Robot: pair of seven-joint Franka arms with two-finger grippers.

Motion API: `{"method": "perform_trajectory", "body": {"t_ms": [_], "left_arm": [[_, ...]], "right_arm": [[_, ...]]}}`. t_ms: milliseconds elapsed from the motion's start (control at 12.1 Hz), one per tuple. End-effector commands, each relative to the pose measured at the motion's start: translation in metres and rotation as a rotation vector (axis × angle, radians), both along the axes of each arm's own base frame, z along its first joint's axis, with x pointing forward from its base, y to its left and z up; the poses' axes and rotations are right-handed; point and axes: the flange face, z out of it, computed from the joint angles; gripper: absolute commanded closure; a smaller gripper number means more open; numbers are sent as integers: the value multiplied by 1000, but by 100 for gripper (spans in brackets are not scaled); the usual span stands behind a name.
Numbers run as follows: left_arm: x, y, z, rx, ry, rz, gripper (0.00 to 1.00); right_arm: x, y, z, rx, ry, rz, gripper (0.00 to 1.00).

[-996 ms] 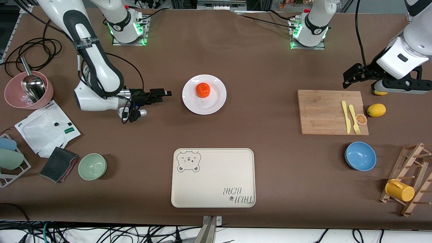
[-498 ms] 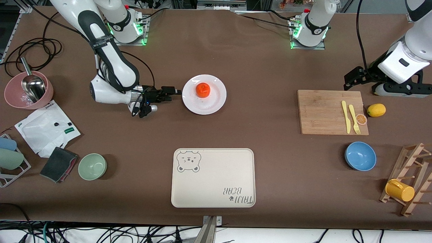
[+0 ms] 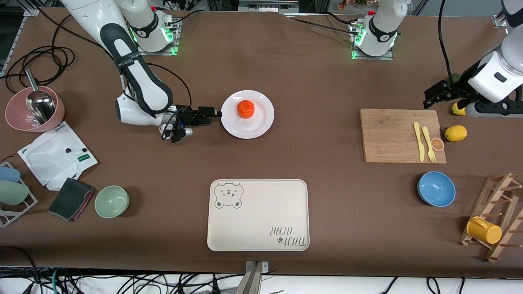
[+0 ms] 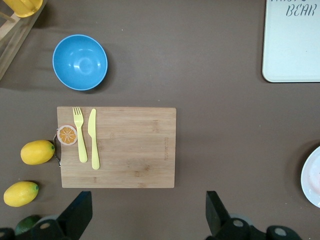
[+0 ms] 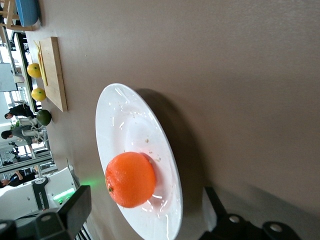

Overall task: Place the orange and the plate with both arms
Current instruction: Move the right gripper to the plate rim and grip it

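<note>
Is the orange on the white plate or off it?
On it: the orange sits on the plate, slightly off centre.

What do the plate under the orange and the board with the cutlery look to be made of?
The plate: glazed ceramic or melamine, by its glossy white surface with highlights; the look leaves open which. The board: pale wood, perhaps bamboo, matte, with visible grain strips. The orange: real or imitation, unclear.
</note>
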Motion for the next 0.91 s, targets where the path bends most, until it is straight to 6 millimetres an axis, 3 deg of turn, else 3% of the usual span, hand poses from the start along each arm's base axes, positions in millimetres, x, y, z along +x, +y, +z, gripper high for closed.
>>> {"method": "perform_trajectory", "body": {"t_ms": [0, 498, 830], "left_arm": [[8, -2, 6, 5, 5, -3, 0], [7, -5, 6, 5, 7, -9, 0], [7, -2, 6, 5, 13, -5, 0]], "right_arm": [[-7, 9, -9, 14, -25, -19, 8], [-10, 11, -17, 17, -40, -11, 36], [-14, 9, -25, 27, -49, -17, 40]]}}
